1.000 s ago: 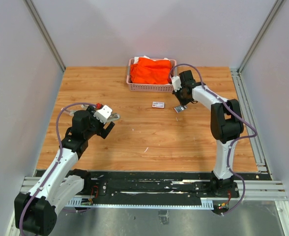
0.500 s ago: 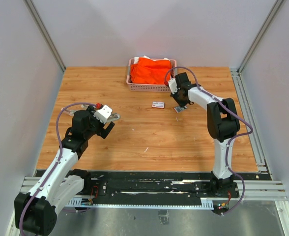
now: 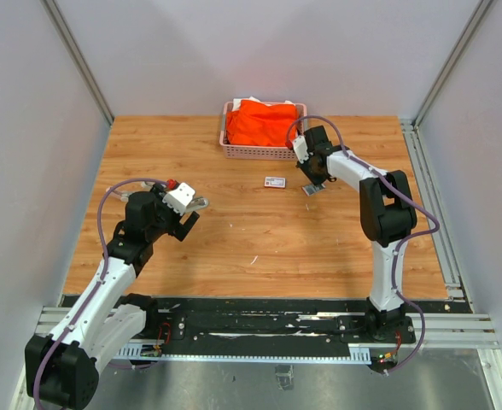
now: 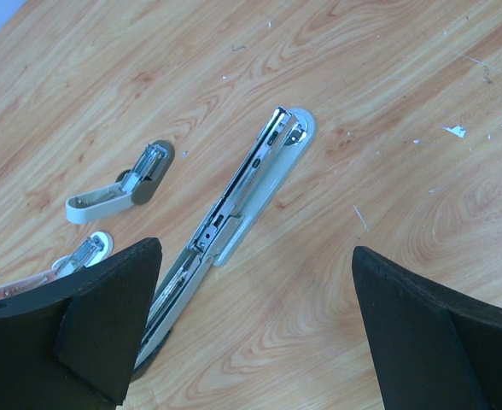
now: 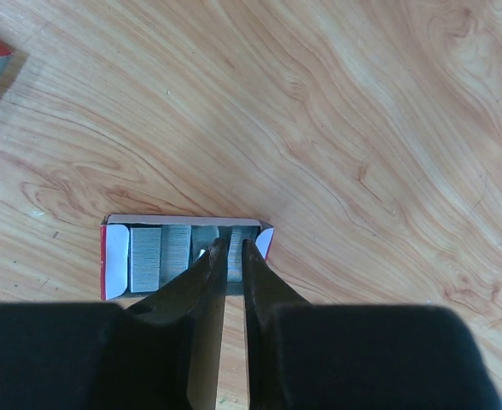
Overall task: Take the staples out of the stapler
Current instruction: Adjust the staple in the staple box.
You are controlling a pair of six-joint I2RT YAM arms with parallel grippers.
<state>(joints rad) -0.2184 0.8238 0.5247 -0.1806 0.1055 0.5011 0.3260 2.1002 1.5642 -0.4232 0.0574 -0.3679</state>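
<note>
Your left arm bends low at the near left, left gripper spread wide. Your right arm stretches to the far side, right gripper pointing down, its 2 fingers nearly together.

White-grey stapler unfolded flat, silvery staples in neat strips

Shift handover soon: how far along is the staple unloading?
Done: stapler lies swung open. In hand: right gripper, jaws nearly together, tips at the staple box; left gripper hangs open above the stapler. Left: whether its channel is empty, I cannot tell.
</note>
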